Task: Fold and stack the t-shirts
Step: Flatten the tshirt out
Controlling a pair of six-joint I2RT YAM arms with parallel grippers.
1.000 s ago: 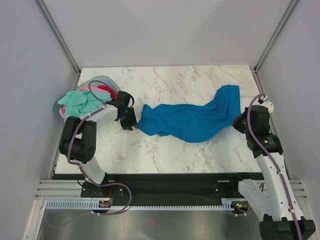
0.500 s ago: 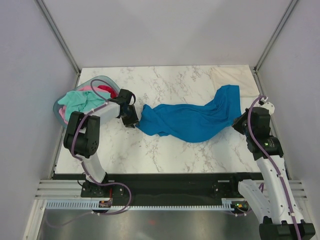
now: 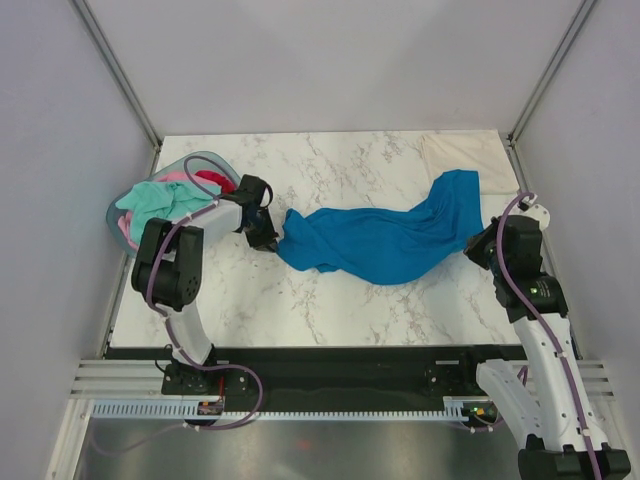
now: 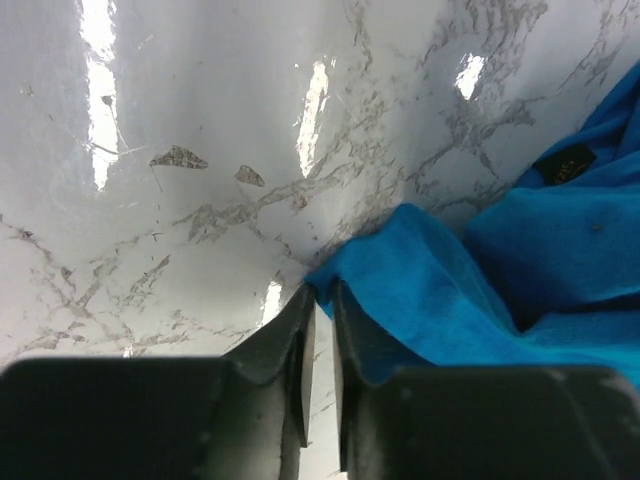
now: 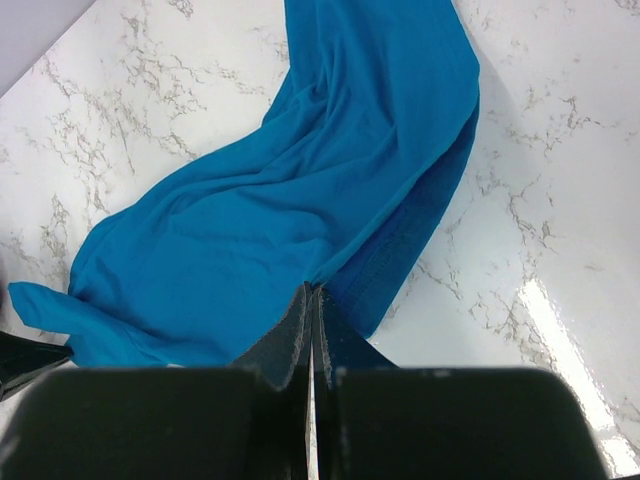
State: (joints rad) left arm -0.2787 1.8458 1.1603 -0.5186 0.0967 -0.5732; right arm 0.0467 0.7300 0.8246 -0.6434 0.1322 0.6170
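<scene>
A bright blue t-shirt lies stretched in a crumpled band across the marble table, from centre left to right. My left gripper is at its left tip. In the left wrist view the jaws stand almost together, pinching the corner of the blue cloth. My right gripper is shut on the shirt's right hem, where the blue fabric meets the fingertips. A folded cream t-shirt lies flat at the back right corner.
A pale oval basket stands at the left edge, holding mint green, pink and red shirts. The left arm's elbow rises beside it. Side walls and metal posts frame the table.
My left gripper stayed at the shirt's left corner and its jaws narrowed onto the cloth. The right arm shifted only slightly and kept its hold.
</scene>
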